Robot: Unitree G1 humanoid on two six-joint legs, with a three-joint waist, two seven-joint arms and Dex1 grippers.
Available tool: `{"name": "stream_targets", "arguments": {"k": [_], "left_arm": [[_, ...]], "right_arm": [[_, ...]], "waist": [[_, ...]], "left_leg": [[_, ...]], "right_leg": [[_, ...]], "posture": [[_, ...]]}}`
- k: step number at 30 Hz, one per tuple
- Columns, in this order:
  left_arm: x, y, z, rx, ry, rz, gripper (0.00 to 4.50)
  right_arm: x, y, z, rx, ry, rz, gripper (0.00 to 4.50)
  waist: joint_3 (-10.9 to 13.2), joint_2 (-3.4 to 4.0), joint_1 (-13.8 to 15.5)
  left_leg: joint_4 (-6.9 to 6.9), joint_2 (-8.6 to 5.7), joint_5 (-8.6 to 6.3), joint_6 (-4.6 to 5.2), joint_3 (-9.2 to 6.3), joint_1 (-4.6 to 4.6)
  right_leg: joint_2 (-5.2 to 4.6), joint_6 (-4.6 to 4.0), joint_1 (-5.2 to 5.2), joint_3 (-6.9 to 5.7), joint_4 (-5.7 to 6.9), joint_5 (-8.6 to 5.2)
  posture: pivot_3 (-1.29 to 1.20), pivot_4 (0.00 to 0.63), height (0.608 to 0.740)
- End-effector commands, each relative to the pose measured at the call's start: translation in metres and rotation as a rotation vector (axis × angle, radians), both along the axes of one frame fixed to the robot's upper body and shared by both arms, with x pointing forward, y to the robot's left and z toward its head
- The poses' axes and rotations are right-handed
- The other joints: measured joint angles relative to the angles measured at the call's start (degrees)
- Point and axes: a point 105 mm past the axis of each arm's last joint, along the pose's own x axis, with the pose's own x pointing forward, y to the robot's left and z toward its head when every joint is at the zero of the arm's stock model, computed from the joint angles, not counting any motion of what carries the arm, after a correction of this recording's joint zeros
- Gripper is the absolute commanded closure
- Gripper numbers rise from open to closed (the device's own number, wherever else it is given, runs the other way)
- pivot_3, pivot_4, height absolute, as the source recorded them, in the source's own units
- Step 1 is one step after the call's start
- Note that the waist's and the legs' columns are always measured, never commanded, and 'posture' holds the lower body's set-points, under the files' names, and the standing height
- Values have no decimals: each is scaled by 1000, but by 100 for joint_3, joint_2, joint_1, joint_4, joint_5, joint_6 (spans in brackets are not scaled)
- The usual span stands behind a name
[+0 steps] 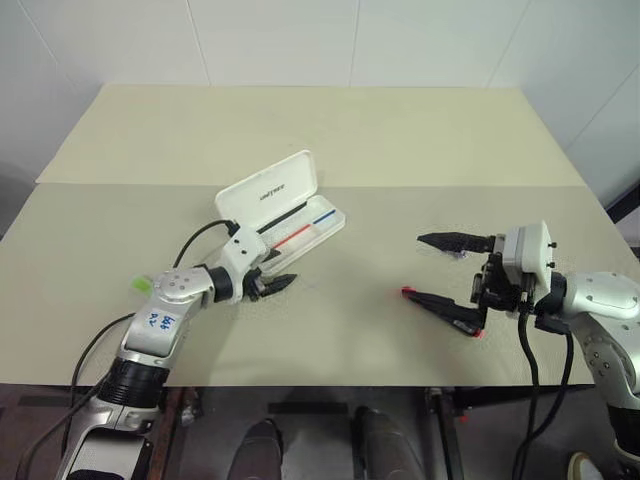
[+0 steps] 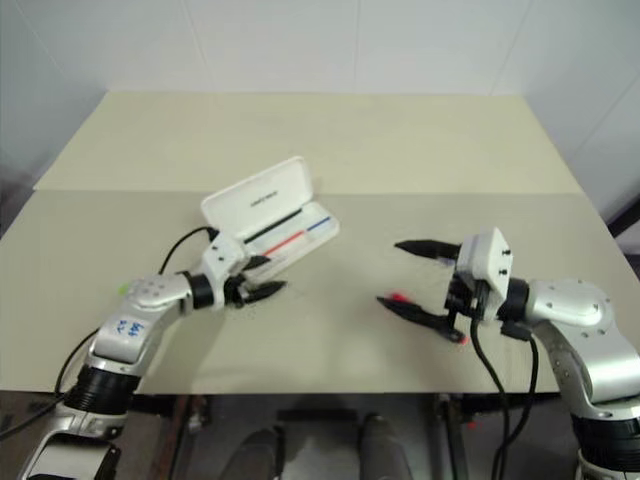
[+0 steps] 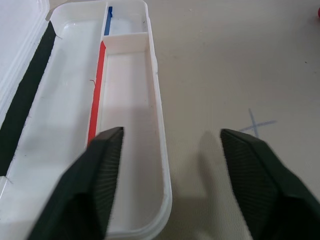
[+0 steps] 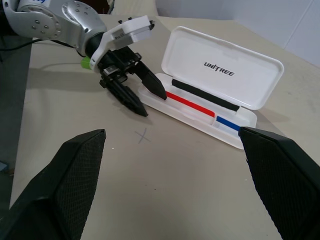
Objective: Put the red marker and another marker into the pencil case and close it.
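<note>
Left gripper (image 1: 272, 282) and right gripper (image 1: 413, 265) both spread wide, empty; pencil case (image 1: 268, 190) open, unfilled; red marker (image 1: 408, 291), green marker (image 1: 143, 285) on table, nothing packed yet

A beige desk (image 1: 400, 140) (a seam crosses its width) stands against white panelled walls (image 1: 300, 40); dark floor (image 1: 320, 440) lies below its near edge.

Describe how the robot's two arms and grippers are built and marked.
Both arms are silver-grey metal with rounded joint housings and black cables along them. Each wrist carries a white boxy camera block ahead of a black gripper with two long tapered fingers, ribbed on the inner pads. The left gripper has blue handwriting on its forearm; the right gripper shows none.
</note>
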Motion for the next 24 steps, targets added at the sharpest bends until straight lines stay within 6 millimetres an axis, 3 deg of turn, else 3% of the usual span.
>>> {"name": "stream_targets", "arguments": {"k": [1, 7, 15, 24], "left_arm": [[0, -1, 0, 27, 3, -10, 2503], [-9, -5, -3, 52, 59, -74, 4483], [-29, -5, 6, 63, 79, -204, 4483], [-59, 14, 15, 151, 60, -437, 4483]], "right_arm": [[-3, -3, 11, -4, -41, 8, 0], [-1, -4, 11, -3, -43, 8, 0], [2, -5, 10, -7, -41, 7, 0], [4, 0, 11, -6, -38, 15, 0]], "waist": [[0, 0, 5], [0, 0, 7], [0, 0, -1], [0, 0, 4]], "left_leg": [[0, 0, 0, 0, 0, 0], [0, 0, 0, 0, 0, -2], [-3, 0, -1, 0, 0, -2], [-2, 0, -2, 0, 0, -4]], "right_leg": [[0, 0, 0, 0, 0, 0], [-1, 1, 0, 0, -1, 0], [0, 0, -1, 0, -2, -1], [-2, -31, -1, 0, -4, -18]], "posture": [[0, 150, 740], [0, 150, 740], [0, 150, 740], [0, 150, 740]]}}
